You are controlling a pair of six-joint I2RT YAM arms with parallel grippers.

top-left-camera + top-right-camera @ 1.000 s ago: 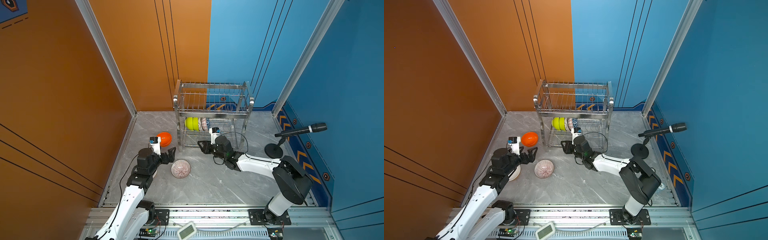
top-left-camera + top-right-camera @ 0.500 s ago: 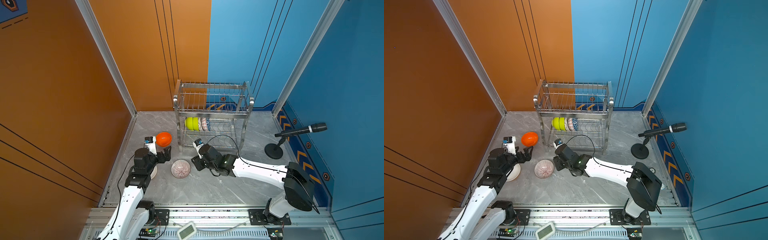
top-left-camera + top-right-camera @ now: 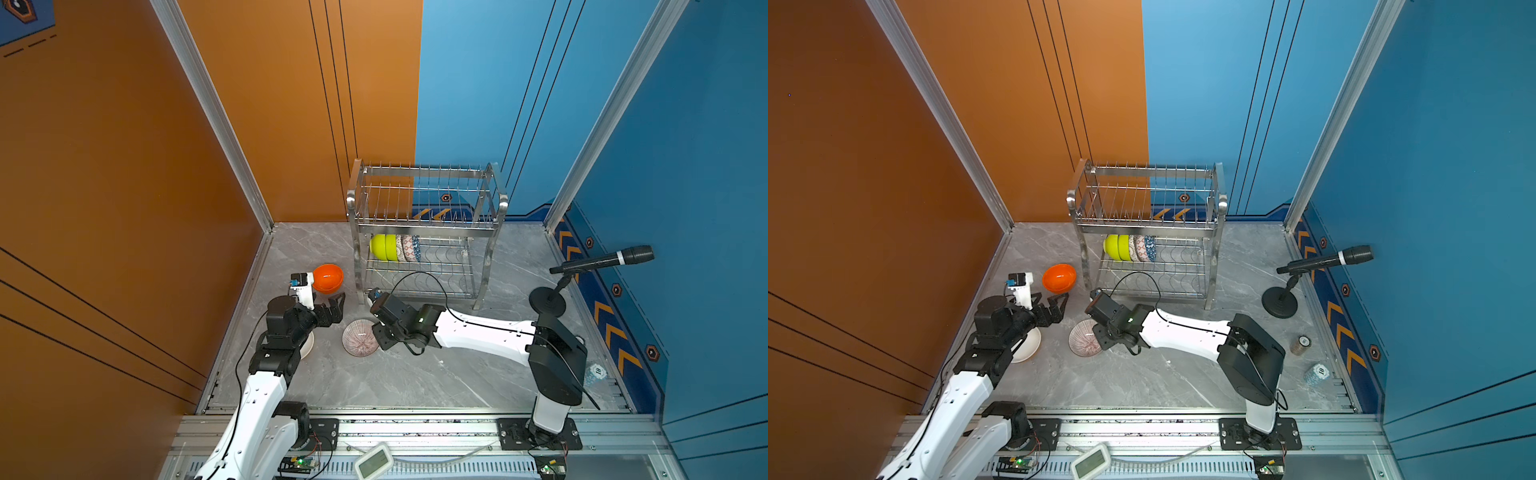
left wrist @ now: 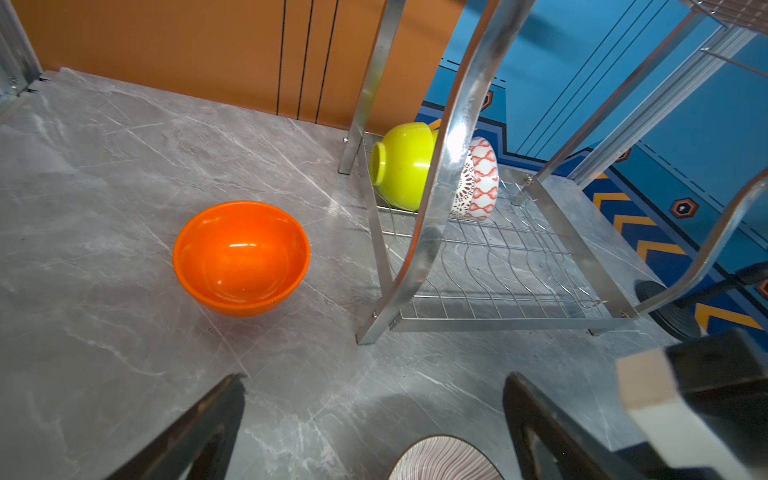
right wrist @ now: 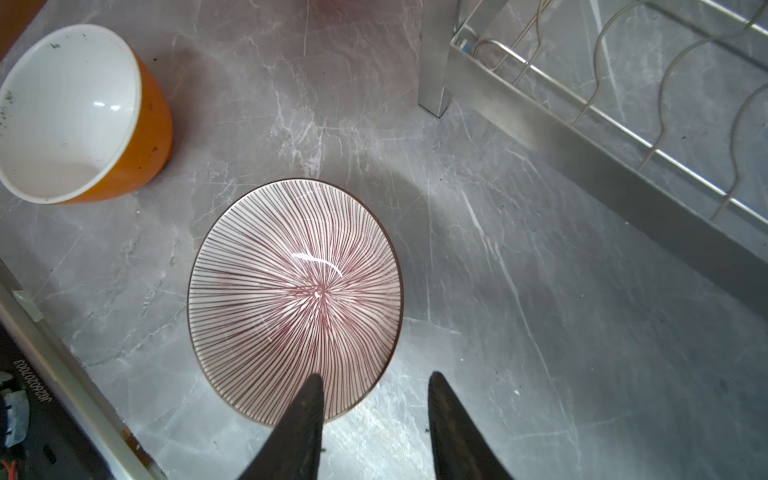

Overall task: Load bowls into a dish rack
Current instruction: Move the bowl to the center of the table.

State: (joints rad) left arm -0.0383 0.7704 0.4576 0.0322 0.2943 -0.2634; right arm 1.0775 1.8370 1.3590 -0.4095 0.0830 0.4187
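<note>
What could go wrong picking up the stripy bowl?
The fingers of the right gripper straddle only the thin rim of the stripy bowl, so it might slip or tip when lifted. The leg of the dish rack stands close by, so a swinging bowl could knock it. The left arm hangs over the white bowl and could nudge it.

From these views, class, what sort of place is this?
Probably a robot test booth: left arm and right arm mounted on an aluminium rail, panel walls, a microphone near the dish rack.
</note>
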